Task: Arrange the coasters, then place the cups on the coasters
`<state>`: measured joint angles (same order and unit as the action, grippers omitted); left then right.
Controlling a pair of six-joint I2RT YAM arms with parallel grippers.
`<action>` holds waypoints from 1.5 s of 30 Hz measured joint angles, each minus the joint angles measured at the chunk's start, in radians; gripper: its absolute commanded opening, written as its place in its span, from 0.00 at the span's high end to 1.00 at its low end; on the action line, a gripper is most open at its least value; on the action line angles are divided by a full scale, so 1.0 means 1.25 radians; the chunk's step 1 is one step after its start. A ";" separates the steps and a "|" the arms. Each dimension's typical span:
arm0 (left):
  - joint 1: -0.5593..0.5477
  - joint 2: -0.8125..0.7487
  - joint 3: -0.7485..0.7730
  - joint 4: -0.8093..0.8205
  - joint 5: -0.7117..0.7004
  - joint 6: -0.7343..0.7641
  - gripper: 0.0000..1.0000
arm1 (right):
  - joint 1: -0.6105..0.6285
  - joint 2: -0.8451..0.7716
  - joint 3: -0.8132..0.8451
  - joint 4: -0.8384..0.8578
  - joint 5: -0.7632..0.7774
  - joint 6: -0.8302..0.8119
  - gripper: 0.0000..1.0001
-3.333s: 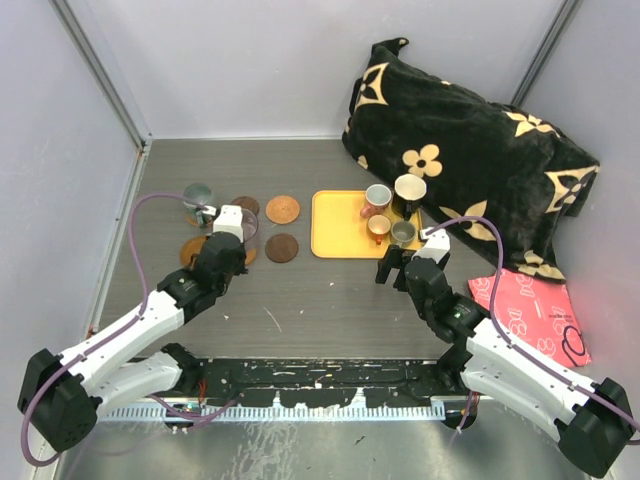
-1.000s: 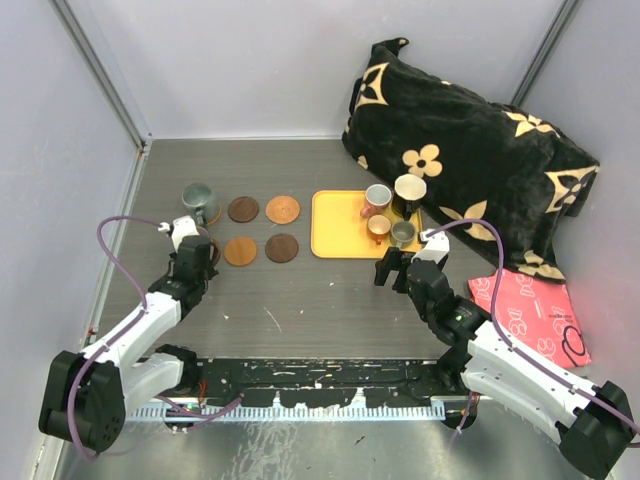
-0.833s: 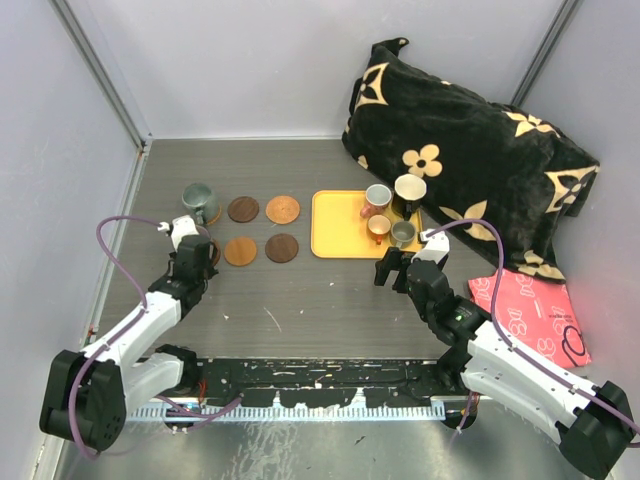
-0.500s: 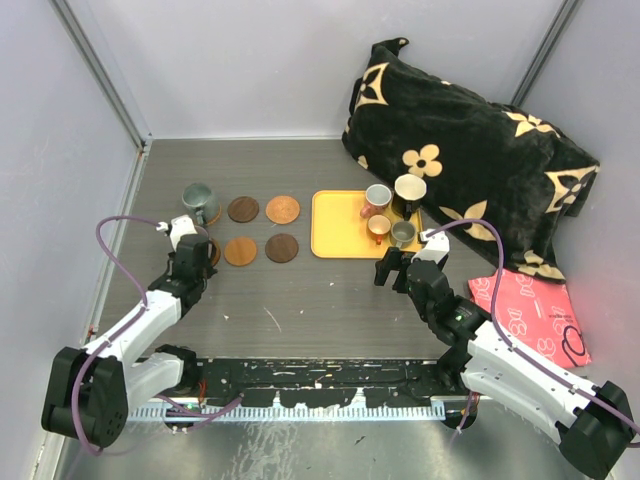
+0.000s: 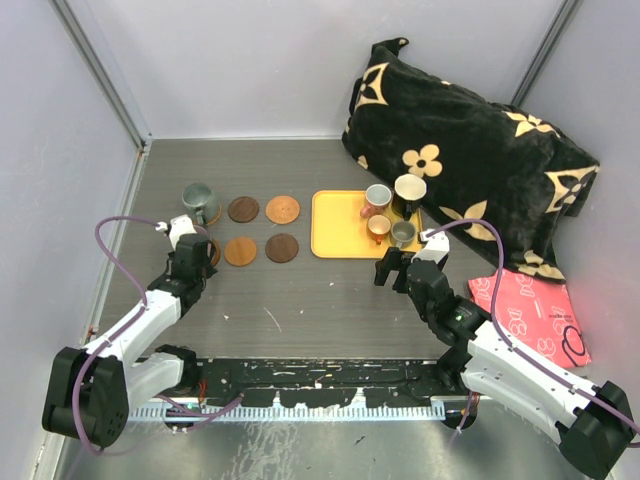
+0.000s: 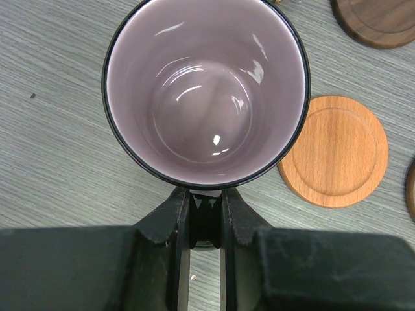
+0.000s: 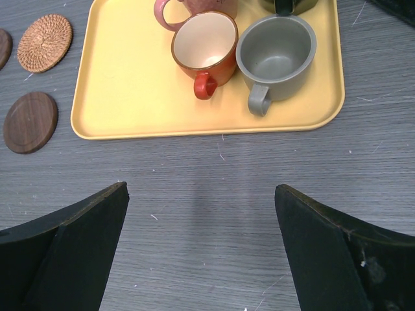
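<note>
Left gripper [image 6: 206,204] clamped on handle of the upright purple mug [image 6: 206,97], just beside a light coaster [image 6: 337,152]; right gripper [image 7: 201,220] spread wide, near the tray [image 7: 123,97].

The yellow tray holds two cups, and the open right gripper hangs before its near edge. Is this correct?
Not quite. The top view shows four cups on the yellow tray, not two: a pink cup, a black cup, an orange cup and a grey cup. The rest stands: the right gripper is open and hangs before the tray's near edge.
</note>
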<state>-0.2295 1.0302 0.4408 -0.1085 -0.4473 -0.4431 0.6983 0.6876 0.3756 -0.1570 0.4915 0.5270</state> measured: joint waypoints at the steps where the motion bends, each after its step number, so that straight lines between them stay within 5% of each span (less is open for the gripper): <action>1: 0.000 0.000 0.000 0.000 0.000 -0.003 0.87 | 0.000 0.000 0.000 0.000 0.000 0.000 0.00; 18: 0.001 -0.005 0.005 -0.018 -0.001 -0.017 0.77 | 0.000 -0.008 0.000 0.000 0.000 0.000 0.00; 26: 0.001 -0.009 0.016 -0.018 -0.002 -0.021 0.65 | 0.000 -0.008 0.000 0.000 0.000 0.000 0.00; 45: 0.001 -0.068 0.024 -0.098 -0.045 -0.078 0.60 | 0.000 -0.021 0.000 0.000 0.000 0.000 0.00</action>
<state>-0.2287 0.9447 0.4713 -0.2306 -0.5037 -0.5400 0.6979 0.6613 0.3756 -0.1570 0.4919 0.5270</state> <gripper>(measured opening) 0.393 0.999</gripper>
